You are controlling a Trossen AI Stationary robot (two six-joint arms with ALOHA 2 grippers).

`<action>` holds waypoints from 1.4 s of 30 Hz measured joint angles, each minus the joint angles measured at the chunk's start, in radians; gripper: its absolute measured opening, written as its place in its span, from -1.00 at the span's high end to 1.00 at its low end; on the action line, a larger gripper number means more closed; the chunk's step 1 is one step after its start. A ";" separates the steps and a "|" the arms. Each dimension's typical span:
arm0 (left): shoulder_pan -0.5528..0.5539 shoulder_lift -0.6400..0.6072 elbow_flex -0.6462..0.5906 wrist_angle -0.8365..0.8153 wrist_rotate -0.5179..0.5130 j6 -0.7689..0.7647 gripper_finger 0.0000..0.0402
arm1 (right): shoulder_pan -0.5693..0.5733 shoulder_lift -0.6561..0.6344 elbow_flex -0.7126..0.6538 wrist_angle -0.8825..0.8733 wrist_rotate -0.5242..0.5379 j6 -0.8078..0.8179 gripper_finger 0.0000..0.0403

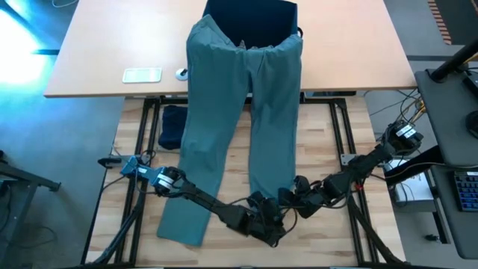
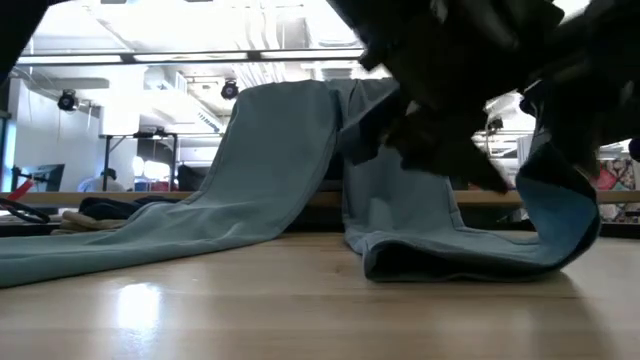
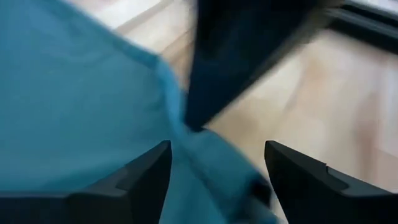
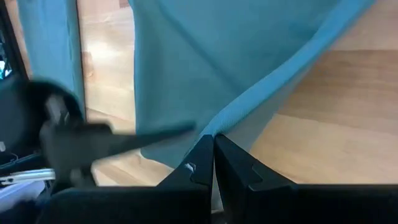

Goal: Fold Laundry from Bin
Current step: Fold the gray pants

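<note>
I see the teal trousers (image 1: 239,112) draped from the bin (image 1: 252,16) at twelve o'clock down to six. My right gripper (image 4: 214,163) pinches the hem there; my left gripper (image 3: 217,171) stands spread beside it.

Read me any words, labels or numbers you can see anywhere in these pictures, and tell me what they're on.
None can be read.
Teal-green pants: no print or label showing.
Navy bin: no lettering visible.
Small white flat device: any marking too small to read.
</note>
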 joint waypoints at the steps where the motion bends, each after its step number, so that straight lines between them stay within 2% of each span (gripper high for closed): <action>1: 0.007 0.000 0.000 -0.020 0.010 -0.023 -0.21 | 0.000 0.000 0.000 0.000 0.003 -0.001 0.96; 4: 0.016 0.000 0.000 -0.042 0.020 -0.038 -0.20 | -0.001 0.000 -0.002 0.001 0.009 -0.006 0.96; 7: 0.027 0.000 0.005 -0.041 0.103 -0.039 -0.09 | 0.001 0.000 -0.002 0.009 0.013 -0.015 0.96; 10: 0.034 0.000 0.007 -0.045 0.123 -0.042 0.20 | 0.000 -0.001 -0.002 0.015 0.027 -0.048 0.96; 15: 0.031 -0.020 0.008 -0.058 0.169 -0.042 0.90 | 0.008 -0.005 0.011 0.014 0.030 -0.128 0.87; 19: 0.013 -0.060 0.010 -0.133 0.183 -0.110 0.94 | 0.015 -0.037 0.049 -0.036 0.018 -0.261 0.63; 21: -0.005 -0.087 0.010 -0.209 0.175 -0.147 0.98 | 0.016 -0.071 0.074 -0.105 0.030 -0.387 0.49; 23: -0.032 -0.118 0.010 -0.286 0.172 -0.184 0.99 | 0.015 -0.116 0.113 -0.167 0.043 -0.583 0.37; 27: -0.097 -0.186 0.010 -0.403 0.174 -0.235 1.00 | 0.016 -0.184 0.204 -0.327 0.066 -1.119 0.19; 30: -0.141 -0.231 0.010 -0.494 0.174 -0.276 1.00 | -0.003 -0.199 0.284 -0.466 0.084 -1.481 0.13; 34: -0.193 -0.299 0.010 -0.677 0.164 -0.442 1.00 | -0.088 -0.173 0.360 -0.567 0.092 -1.728 0.11; 39: -0.262 -0.399 0.009 -0.878 0.098 -0.599 1.00 | -0.191 -0.108 0.393 -0.572 0.065 -2.027 0.11; 42: -0.302 -0.439 0.008 -0.999 0.092 -0.676 1.00 | -0.240 -0.071 0.395 -0.594 0.070 -2.265 0.10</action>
